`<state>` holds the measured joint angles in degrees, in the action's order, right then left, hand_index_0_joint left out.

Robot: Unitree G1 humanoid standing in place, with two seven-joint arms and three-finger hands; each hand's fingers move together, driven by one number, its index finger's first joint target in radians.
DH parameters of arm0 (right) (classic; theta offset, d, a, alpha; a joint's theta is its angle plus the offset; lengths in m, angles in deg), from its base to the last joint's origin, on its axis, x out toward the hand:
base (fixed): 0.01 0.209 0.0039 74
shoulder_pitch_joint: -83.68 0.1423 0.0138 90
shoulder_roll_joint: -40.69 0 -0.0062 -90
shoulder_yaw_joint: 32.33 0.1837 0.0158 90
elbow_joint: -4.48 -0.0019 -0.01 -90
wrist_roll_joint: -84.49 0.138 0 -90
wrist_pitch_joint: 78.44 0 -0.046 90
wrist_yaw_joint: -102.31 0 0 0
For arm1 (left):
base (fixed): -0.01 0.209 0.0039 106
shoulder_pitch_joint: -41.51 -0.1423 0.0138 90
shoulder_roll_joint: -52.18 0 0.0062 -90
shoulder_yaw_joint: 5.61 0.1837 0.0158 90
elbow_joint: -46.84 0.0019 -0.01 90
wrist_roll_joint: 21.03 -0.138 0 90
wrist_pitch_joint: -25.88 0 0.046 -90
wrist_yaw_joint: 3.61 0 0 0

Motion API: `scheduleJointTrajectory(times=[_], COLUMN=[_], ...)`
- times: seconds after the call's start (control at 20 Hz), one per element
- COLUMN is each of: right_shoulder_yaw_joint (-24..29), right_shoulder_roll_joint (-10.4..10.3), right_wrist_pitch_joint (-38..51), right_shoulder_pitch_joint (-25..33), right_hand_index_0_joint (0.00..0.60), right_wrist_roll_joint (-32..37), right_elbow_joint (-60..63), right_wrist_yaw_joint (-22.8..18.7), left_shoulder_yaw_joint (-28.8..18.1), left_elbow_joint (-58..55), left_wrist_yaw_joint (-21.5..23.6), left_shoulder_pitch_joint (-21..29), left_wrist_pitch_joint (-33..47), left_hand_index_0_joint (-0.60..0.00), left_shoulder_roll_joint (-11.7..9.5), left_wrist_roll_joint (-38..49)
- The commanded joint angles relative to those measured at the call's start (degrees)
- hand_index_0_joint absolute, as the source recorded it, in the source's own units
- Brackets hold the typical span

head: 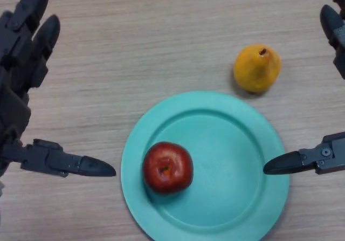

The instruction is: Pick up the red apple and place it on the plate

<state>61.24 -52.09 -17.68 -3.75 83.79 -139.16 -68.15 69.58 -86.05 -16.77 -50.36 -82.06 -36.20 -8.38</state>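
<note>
A red apple [167,167] sits on the left part of a teal plate [232,160] in the lower middle of the head view. My left hand [21,74] is at the left edge, fingers straight and spread, its thumb pointing right toward the plate's left rim without touching it. My right hand [323,157] is at the right edge, fingers straight, its thumb tip over the plate's right rim. Both hands are empty and apart from the apple.
A yellow pear [257,67] stands on the wooden table [135,41] just beyond the plate's upper right rim.
</note>
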Motion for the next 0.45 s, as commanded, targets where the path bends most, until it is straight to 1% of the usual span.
scheduleJointTrajectory(times=[0.05,0.15,0.2,0.3,0.45], right_shoulder_yaw_joint=[-0.3,-1.8,-2.3,-3.0,-4.3], right_shoulder_roll_joint=[1.0,0.5,0.3,0.4,0.1], right_wrist_pitch_joint=[4.1,4.7,3.5,2.0,1.2], right_shoulder_pitch_joint=[1.3,1.1,1.5,1.7,2.0], right_hand_index_0_joint=[0.0,0.0,0.0,0.0,0.0], right_wrist_roll_joint=[-1.5,-1.8,-1.5,-1.2,-1.7], right_elbow_joint=[-3.2,-3.2,-3.8,-4.6,-4.2], right_wrist_yaw_joint=[-0.8,-1.2,-1.3,-1.1,-1.2], left_shoulder_yaw_joint=[-5.9,-6.7,-7.3,-7.7,-7.7], left_elbow_joint=[-1.8,-2.9,-3.4,-4.2,-3.8], left_wrist_yaw_joint=[2.5,3.3,3.8,4.9,4.9], left_shoulder_pitch_joint=[0.3,-0.1,0.0,0.4,1.4], left_wrist_pitch_joint=[7.0,6.0,5.4,3.8,3.0], left_hand_index_0_joint=[0.0,0.0,0.0,0.0,0.0], left_shoulder_roll_joint=[-1.7,-1.5,-1.6,-2.1,-2.8], left_wrist_roll_joint=[3.7,5.7,6.5,6.6,5.7])
